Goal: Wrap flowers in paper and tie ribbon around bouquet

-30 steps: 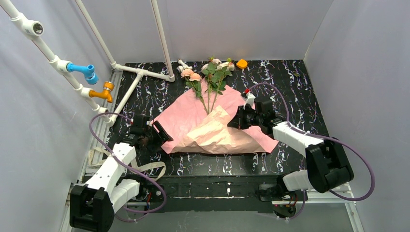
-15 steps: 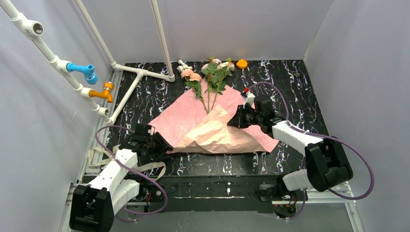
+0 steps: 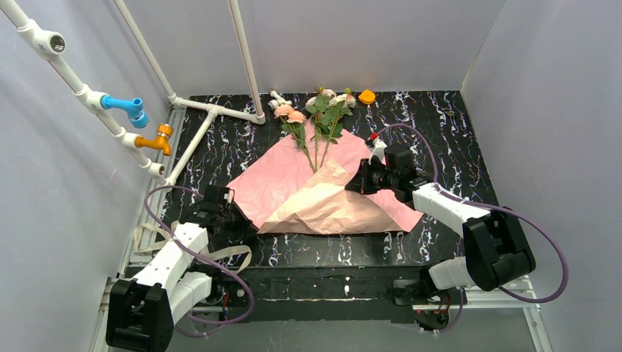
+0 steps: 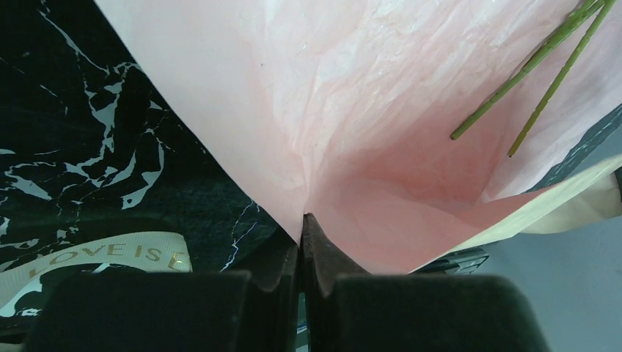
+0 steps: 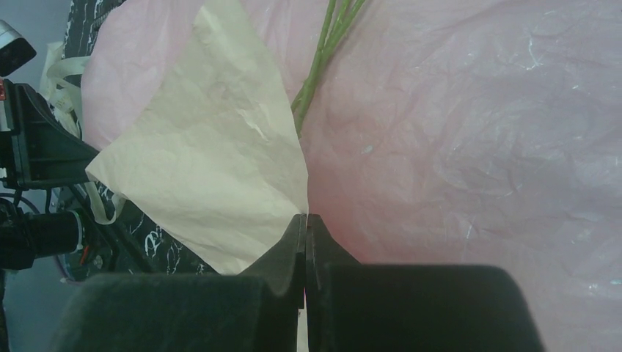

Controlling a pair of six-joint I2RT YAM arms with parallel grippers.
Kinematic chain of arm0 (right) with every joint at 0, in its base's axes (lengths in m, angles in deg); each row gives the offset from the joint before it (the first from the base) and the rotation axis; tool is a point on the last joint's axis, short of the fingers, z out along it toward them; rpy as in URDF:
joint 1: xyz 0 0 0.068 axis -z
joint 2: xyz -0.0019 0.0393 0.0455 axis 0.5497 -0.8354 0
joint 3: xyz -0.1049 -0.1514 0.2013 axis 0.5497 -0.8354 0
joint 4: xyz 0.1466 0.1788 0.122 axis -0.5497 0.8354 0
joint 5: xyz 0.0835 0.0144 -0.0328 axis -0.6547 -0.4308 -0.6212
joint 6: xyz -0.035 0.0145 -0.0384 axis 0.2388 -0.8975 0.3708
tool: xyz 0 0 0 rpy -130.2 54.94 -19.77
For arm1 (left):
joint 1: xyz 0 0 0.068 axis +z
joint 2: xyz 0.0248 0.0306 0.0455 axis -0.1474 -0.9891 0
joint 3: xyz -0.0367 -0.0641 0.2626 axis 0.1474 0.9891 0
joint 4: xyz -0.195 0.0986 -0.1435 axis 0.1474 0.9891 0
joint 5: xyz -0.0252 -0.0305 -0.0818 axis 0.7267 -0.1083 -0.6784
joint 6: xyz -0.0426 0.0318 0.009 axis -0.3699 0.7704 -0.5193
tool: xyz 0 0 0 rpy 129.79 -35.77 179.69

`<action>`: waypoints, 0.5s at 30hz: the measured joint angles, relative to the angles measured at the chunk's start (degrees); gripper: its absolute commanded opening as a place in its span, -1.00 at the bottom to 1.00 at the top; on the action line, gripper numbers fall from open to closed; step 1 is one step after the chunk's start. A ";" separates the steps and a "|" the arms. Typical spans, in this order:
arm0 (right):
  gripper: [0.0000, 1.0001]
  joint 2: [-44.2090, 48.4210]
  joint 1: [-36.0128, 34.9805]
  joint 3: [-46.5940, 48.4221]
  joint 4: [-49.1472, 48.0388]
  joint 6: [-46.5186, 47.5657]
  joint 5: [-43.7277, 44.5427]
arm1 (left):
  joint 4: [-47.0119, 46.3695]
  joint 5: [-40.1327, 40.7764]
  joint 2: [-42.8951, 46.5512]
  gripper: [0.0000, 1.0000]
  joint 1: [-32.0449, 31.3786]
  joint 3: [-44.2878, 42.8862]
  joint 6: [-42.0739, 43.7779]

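The paper (image 3: 290, 172) lies spread on the black marbled table (image 3: 440, 125), salmon pink side up, with its near part folded over to show the tan side (image 3: 330, 207). The flowers (image 3: 317, 110) rest at the paper's far edge, their stems (image 4: 528, 88) running onto the sheet. My left gripper (image 3: 238, 220) (image 4: 302, 220) is shut on the paper's near-left pink edge. My right gripper (image 3: 357, 183) (image 5: 306, 218) is shut on the paper at the fold, tan to its left and pink to its right. The beige ribbon (image 4: 110, 257) lies under the left arm, printed with gold letters.
White pipes (image 3: 213, 114) with a blue tap (image 3: 126, 108) and an orange tap (image 3: 155, 139) run along the left side. A small orange object (image 3: 367, 96) sits at the back edge. Purple cables (image 3: 543, 242) loop round both arms. Grey walls close in the table.
My left gripper has drawn back toward the near left and closed its jaws on the paper's edge. The right gripper has kept its hold and place.
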 measured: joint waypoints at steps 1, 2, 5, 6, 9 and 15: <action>-0.97 0.00 -0.07 0.00 0.11 0.02 0.17 | 0.46 0.07 -0.31 -1.00 0.09 -0.50 0.63; -0.97 0.00 -0.11 0.00 0.31 0.09 0.35 | 0.72 0.09 -0.52 -1.00 0.31 -0.74 0.98; -0.97 0.02 -0.15 0.02 1.05 0.39 0.57 | 1.09 -0.39 -0.98 -1.00 1.07 -0.83 1.90; -0.97 0.02 -0.15 0.02 1.20 0.42 0.52 | 1.11 -0.68 -1.33 -0.88 1.29 -0.81 2.12; -0.97 -0.02 -0.15 0.02 1.20 0.42 -0.07 | 1.05 -1.46 -2.95 -0.04 1.62 -0.81 2.95; -0.97 -2.32 -0.17 0.70 0.46 -0.04 -1.36 | 3.56 -0.83 -2.73 0.48 1.77 -1.64 4.79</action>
